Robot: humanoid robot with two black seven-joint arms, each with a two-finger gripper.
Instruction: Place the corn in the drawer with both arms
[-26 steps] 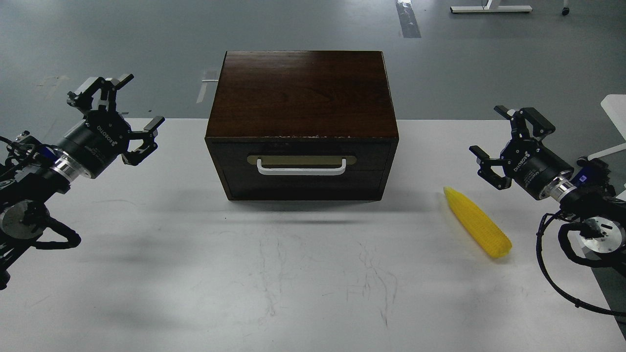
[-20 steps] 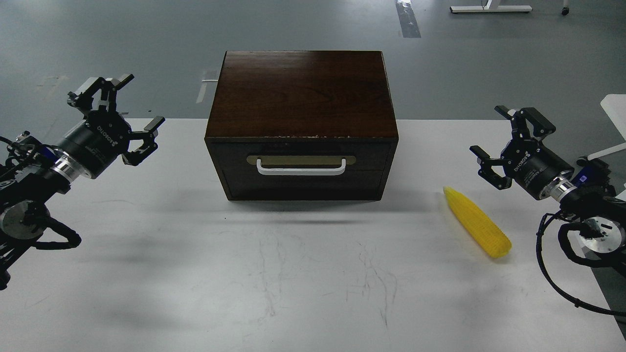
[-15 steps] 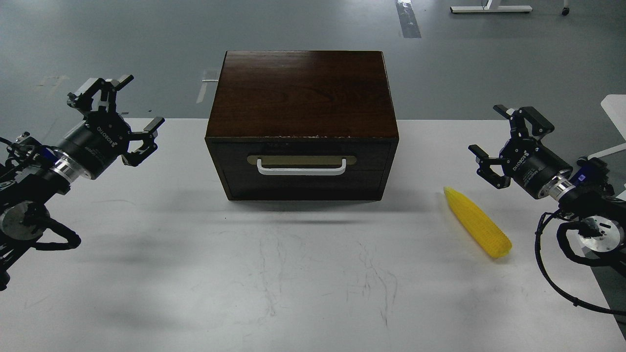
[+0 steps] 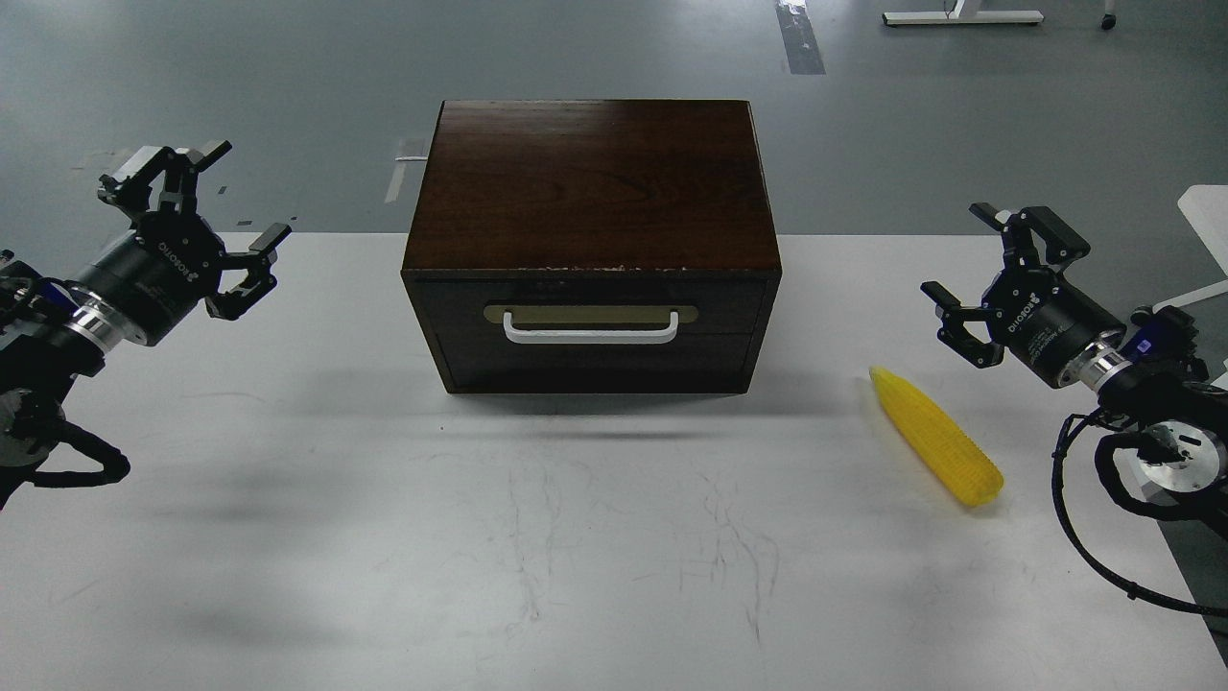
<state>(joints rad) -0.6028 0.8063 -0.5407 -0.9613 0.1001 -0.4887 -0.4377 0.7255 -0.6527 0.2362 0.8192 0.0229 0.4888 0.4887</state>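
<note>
Task is at the start; drawer [image 4: 590, 331] shut, at back-centre of table [image 4: 384, 537]; corn [image 4: 935, 437] lies near right edge. Left gripper [image 4: 216, 206] & right gripper [image 4: 979, 278] both wide, empty. Next, I judge: left pulls handle [image 4: 590, 334]; right takes corn.

White "ROBOTIQ" lettering on left pincer [image 4: 197, 197], same on right pincer [image 4: 988, 254]

With the drawer [image 4: 592, 331] shut, I can't see its inside. My left arm [image 4: 38, 365] runs off the left edge, my right arm [image 4: 1151, 432] off the right. The worktop [image 4: 576, 557] is cropped at the bottom edge.
</note>
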